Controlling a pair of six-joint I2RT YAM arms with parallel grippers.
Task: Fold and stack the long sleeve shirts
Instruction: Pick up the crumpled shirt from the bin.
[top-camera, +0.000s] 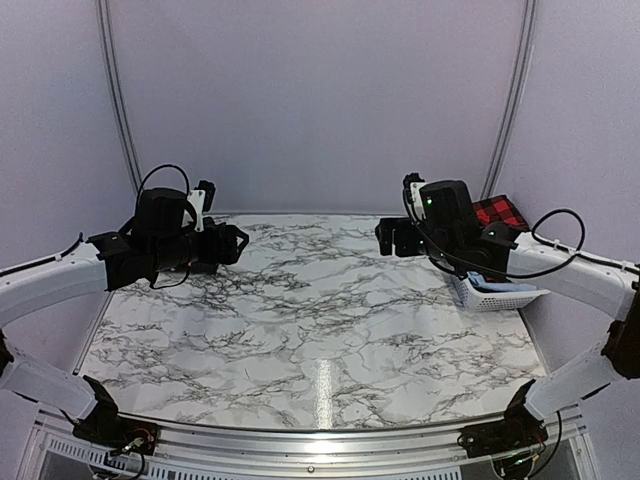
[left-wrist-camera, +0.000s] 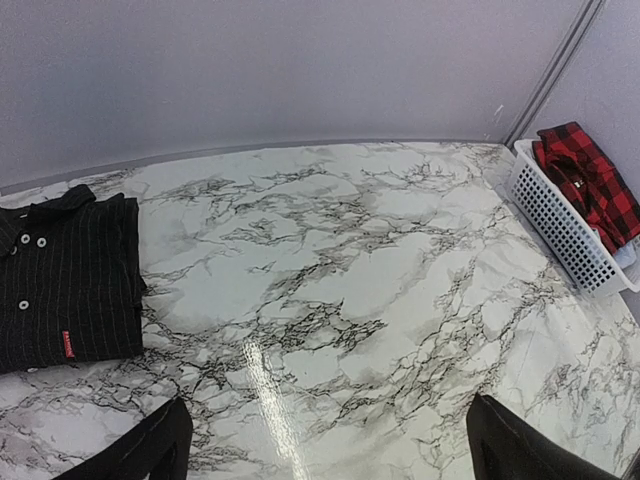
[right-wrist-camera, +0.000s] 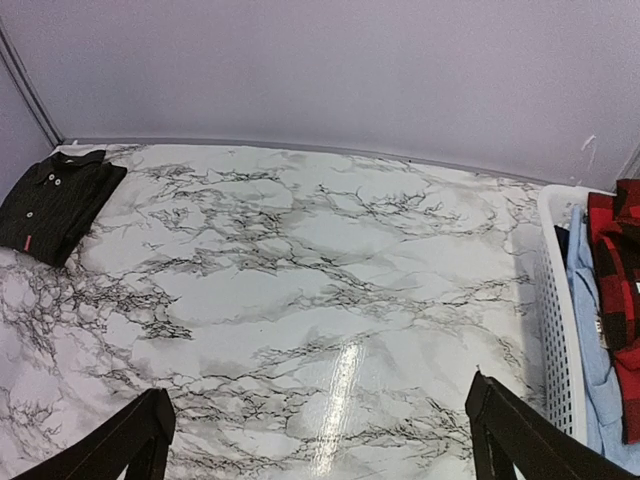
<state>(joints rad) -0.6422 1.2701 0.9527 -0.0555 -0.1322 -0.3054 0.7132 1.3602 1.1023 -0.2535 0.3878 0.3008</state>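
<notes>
Marble table (top-camera: 320, 340); left gripper (top-camera: 238, 244) and right gripper (top-camera: 386, 238) gape empty. Right one should pinch plaid shirt (left-wrist-camera: 590, 185) high, lifting clear of basket (left-wrist-camera: 560, 225).

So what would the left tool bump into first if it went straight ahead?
Probably the bare marble table, though depth is unclear; the dark shirt and basket lie off to the sides.

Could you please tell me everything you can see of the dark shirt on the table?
The dark shirt is charcoal cloth with fine pinstripes, a collar, small white buttons and a red tag low on the front. It lies folded flat into a rectangle, collar toward the back wall, at the far left corner of the marble table. Only the table touches it.
</notes>
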